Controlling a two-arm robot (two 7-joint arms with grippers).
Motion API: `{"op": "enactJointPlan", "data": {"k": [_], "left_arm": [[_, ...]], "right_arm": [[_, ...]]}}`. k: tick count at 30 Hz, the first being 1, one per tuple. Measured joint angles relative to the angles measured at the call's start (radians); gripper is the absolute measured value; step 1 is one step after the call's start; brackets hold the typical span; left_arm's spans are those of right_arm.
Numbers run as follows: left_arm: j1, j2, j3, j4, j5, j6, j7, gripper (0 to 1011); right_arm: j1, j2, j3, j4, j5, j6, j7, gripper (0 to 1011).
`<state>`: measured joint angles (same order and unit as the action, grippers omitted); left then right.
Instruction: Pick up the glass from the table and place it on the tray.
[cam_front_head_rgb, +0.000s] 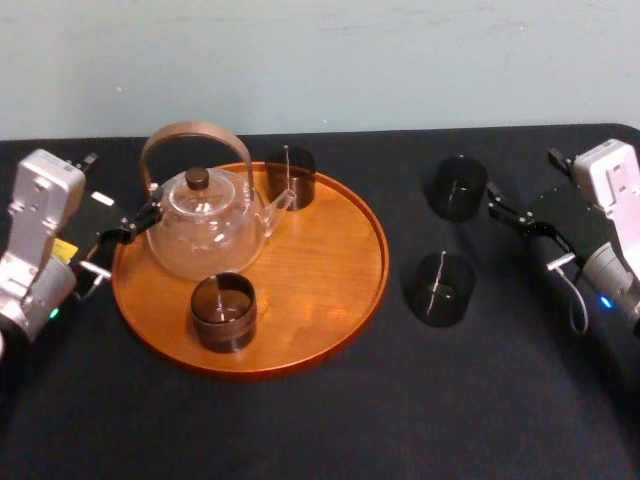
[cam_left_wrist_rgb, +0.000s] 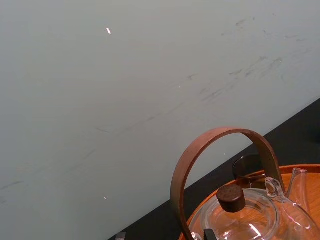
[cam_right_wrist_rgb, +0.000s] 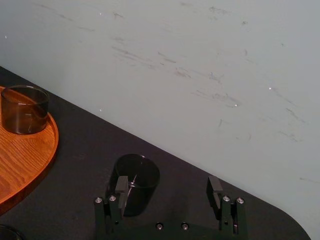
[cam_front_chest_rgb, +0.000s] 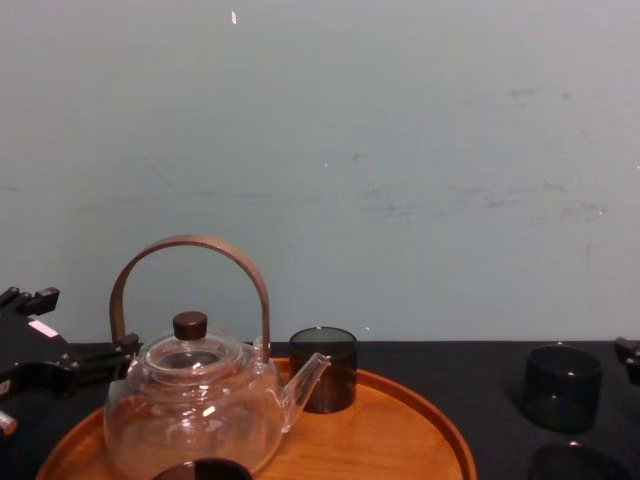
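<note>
Black table (cam_front_head_rgb: 300, 430), two glasses (cam_front_head_rgb: 223, 312) on tray (cam_front_head_rgb: 330, 270) — two off, right end effector (cam_right_wrist_rgb: 167, 186) spread

Pale grey-green wall (cam_front_chest_rgb: 400, 150), faintly scuffed and scratched, with small bright specks.

- Your left arm (cam_front_head_rgb: 35, 250) sits at the left edge of the head view. The left gripper (cam_front_head_rgb: 115, 195) points toward the frame's middle, fingers spread.
- Your right arm (cam_front_head_rgb: 615, 240) sits at the right edge. The right gripper (cam_right_wrist_rgb: 167, 192) points inward, fingers parted wide at the wrist view's lower centre.
</note>
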<state>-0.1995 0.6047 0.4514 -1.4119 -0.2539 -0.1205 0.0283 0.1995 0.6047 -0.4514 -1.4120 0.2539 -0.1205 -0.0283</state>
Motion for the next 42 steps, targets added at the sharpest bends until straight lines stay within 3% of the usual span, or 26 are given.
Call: {"op": "enactJointPlan", "data": {"k": [10,16,29,42], "left_arm": [[0.0,0.0,0.0,0.0,0.0,0.0,0.0,1010],[0.0,0.0,0.0,0.0,0.0,0.0,0.0,1010],[0.0,0.0,0.0,0.0,0.0,0.0,0.0,1009],[0.0,0.0,0.0,0.0,0.0,0.0,0.0,1009]], "right_arm": [[0.0,0.0,0.0,0.0,0.0,0.0,0.0,1002],[-0.022,0.005,0.029,-0.013,0.044,0.003,0.06,1002],[-0.127,0.034,0.058,-0.131,0.033,-0.001,0.094,1003],[-0.211,0.035,0.074,-0.205,0.023,-0.004,0.114,1002]]}}
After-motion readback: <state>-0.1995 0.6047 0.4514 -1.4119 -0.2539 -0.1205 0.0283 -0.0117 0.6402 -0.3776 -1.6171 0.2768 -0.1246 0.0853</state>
